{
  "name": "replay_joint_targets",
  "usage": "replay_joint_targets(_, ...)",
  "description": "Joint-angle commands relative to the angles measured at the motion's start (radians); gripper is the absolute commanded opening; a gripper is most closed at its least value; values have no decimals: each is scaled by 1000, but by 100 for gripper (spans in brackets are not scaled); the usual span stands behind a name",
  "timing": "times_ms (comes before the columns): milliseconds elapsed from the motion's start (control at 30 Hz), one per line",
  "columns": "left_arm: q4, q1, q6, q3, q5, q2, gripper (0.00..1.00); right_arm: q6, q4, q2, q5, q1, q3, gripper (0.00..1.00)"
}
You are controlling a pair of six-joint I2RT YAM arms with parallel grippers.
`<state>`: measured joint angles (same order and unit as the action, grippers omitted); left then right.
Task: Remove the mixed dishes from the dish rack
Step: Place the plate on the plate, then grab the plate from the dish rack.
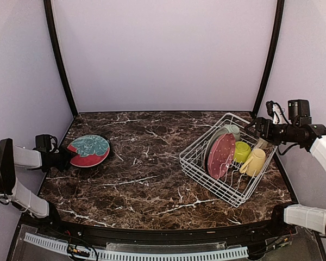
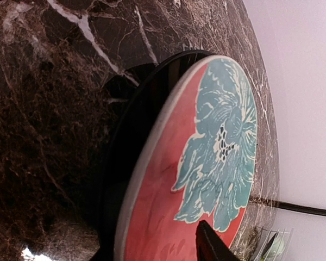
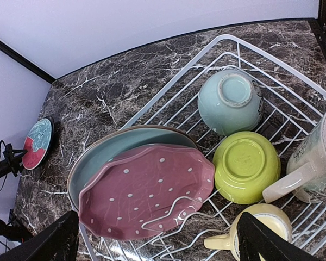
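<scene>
Over at the right of the overhead view, the right tool (image 1: pixel 259 129) hangs with its fingers spread wide above the dish rack (image 1: pixel 208 182), touching nothing. The pink dotted plate (image 3: pixel 146 190), lime bowl (image 3: pixel 244 166) and mint bowl (image 3: pixel 231 100) sit just beneath it. Far left, the left tool (image 1: pixel 68 157) meets the rim of the red plate (image 1: pixel 89 150) on the tabletop (image 1: pixel 146 163); I cannot tell whether it grips.

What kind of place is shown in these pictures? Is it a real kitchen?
Probably a robot test cell, not a kitchen: a marble-patterned tabletop enclosed by plain pale walls and black frame posts, with the left arm and right arm reaching in. Only the white dish rack suggests a kitchen.
</scene>
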<state>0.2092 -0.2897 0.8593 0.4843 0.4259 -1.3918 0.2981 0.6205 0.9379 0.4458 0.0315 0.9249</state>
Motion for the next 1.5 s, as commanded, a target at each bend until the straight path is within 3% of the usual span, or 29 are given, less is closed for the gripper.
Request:
replay_joint_targets(0, -87, -1, -72, 36, -34, 57, 43, 10, -37, -9, 8, 6, -13, 99)
replay_joint_targets(533, -301, -1, -173, 135, -141, 82, 59, 13, -33, -29, 3, 7, -17, 99)
replay_joint_targets(833, -392, 11, -219, 155, -221, 180, 86, 13, -33, -28, 1, 7, -18, 99)
replay_joint_targets(1100, -460, 264, -282, 247, -362, 308, 91, 16, -44, -10, 11, 7, -18, 99)
replay_joint_targets(1267, -409, 518, -363, 290, -407, 339, 96, 15, -46, -9, 9, 7, -19, 99)
replay_joint_targets(1467, -347, 806, -530, 401, -579, 307, 97, 17, -45, -4, 11, 6, -24, 99)
